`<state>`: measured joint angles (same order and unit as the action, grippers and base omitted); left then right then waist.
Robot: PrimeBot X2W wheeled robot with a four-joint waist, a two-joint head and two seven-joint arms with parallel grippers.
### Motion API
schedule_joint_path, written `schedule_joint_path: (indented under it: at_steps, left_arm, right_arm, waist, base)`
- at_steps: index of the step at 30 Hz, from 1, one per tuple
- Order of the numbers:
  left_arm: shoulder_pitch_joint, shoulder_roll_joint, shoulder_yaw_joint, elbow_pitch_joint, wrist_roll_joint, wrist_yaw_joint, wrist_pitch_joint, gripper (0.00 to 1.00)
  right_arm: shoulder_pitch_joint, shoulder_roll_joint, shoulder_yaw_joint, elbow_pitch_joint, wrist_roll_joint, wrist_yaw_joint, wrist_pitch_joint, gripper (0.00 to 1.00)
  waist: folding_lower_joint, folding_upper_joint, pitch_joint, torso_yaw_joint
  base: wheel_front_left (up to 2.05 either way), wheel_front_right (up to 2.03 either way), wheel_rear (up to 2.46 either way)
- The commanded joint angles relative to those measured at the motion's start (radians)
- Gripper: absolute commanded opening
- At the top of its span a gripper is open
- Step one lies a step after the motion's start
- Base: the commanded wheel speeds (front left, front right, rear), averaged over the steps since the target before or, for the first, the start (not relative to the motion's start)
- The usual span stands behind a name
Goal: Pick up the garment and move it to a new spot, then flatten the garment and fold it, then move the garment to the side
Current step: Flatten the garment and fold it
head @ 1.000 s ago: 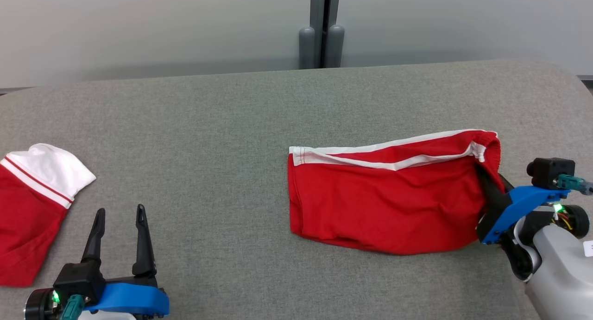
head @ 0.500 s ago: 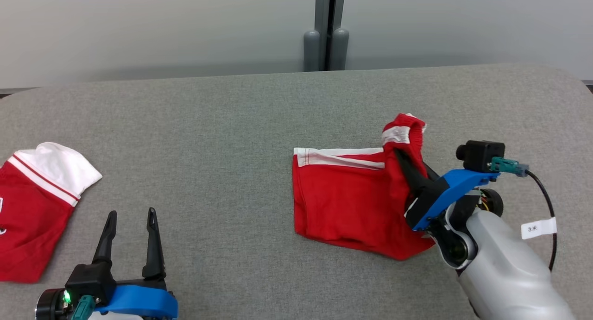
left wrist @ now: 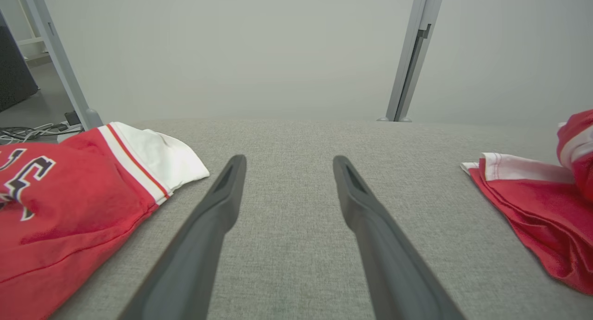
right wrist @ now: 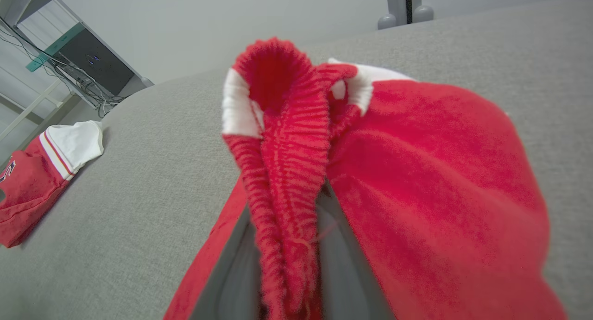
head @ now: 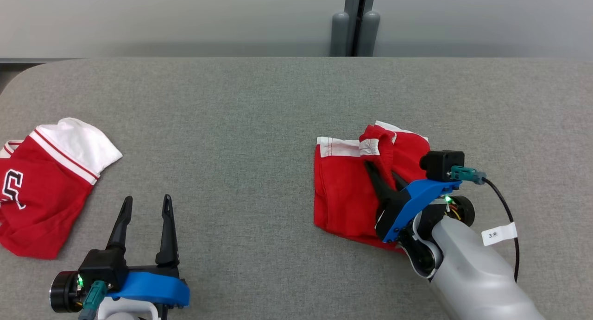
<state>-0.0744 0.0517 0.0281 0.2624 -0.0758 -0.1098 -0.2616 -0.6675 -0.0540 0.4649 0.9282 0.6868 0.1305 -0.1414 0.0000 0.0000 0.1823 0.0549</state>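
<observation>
The garment [head: 343,190], red shorts with white trim, lies folded over on itself at the right of the grey table [head: 231,125]. My right gripper [head: 380,168] rests on top of it, and the ribbed waistband [right wrist: 287,139] stands up between its two fingers [right wrist: 227,269], which are slightly parted and still hold it. The red cloth also spreads to the right of those fingers, where the garment [right wrist: 440,172] bulges. My left gripper [head: 147,199] is open and empty near the front left, well clear of the garment [left wrist: 533,209], with bare table under the left gripper [left wrist: 289,161].
A red and white jersey [head: 41,185] lies crumpled at the table's left edge, also seen as the jersey [left wrist: 69,204] beside my left fingers. A grey post [head: 354,28] stands behind the table's far edge. Open cloth surface spans the middle.
My right gripper carried the waistband leftward over the shorts, folding them to about half their length, and its fingers have parted a little. The camera shifted too. The left gripper stayed put.
</observation>
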Motion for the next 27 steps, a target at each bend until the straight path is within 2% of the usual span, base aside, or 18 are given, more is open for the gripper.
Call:
schedule_joint_path:
  at_steps: [1, 5, 8, 10, 13, 16, 21, 27]
  left_arm:
    - [-0.02, -0.002, 0.002, 0.0, -0.002, -0.001, -0.005, 1.0]
    - [-0.02, -0.002, 0.003, 0.004, -0.002, 0.005, -0.005, 1.0]
    - [-0.016, -0.002, 0.013, 0.005, 0.004, 0.008, -0.005, 1.0]
    - [-0.011, -0.002, 0.017, 0.001, 0.007, 0.009, -0.005, 1.0]
    - [-0.003, -0.002, 0.028, -0.005, 0.01, 0.01, -0.005, 1.0]
    - [0.002, 0.001, 0.043, -0.011, 0.015, 0.009, -0.005, 1.0]
    - [0.005, 0.007, 0.057, -0.016, 0.017, 0.008, -0.005, 1.0]
    - [0.025, 0.013, 0.081, -0.02, 0.018, 0.011, -0.005, 1.0]
  right_arm:
    - [-0.01, 0.004, 0.012, 0.002, 0.004, 0.0, -0.005, 1.0]
    - [0.005, 0.002, 0.076, -0.016, 0.025, 0.0, -0.042, 1.0]
    - [-0.011, 0.001, 0.098, -0.011, -0.022, 0.0, -0.087, 1.0]
    - [-0.01, 0.001, 0.085, -0.02, -0.038, 0.0, -0.106, 1.0]
    - [-0.002, -0.034, 0.053, -0.049, -0.077, 0.0, -0.121, 1.0]
    - [0.023, -0.066, -0.006, -0.116, -0.124, 0.0, -0.125, 1.0]
    - [0.118, -0.112, -0.156, -0.303, -0.228, 0.0, -0.124, 1.0]
    - [0.274, -0.092, -0.3, -0.497, -0.318, 0.0, -0.124, 1.0]
  waist:
    - [0.0, 0.0, 0.006, 0.006]
    - [0.0, 0.0, 0.006, 0.003]
    - [0.0, 0.0, -0.003, -0.011]
    - [0.0, 0.0, -0.011, -0.022]
    - [0.0, 0.0, -0.02, -0.041]
    - [0.0, 0.0, -0.028, -0.061]
    - [0.0, 0.0, -0.038, -0.087]
    - [0.0, 0.0, -0.057, -0.117]
  base:
    - [0.0, 0.0, 0.0]
    - [0.0, 0.0, 0.0]
    - [0.0, 0.0, 0.0]
    - [0.0, 0.0, 0.0]
    - [0.0, 0.0, 0.0]
    - [0.0, 0.0, 0.0]
    - [0.0, 0.0, 0.0]
    - [0.0, 0.0, 0.0]
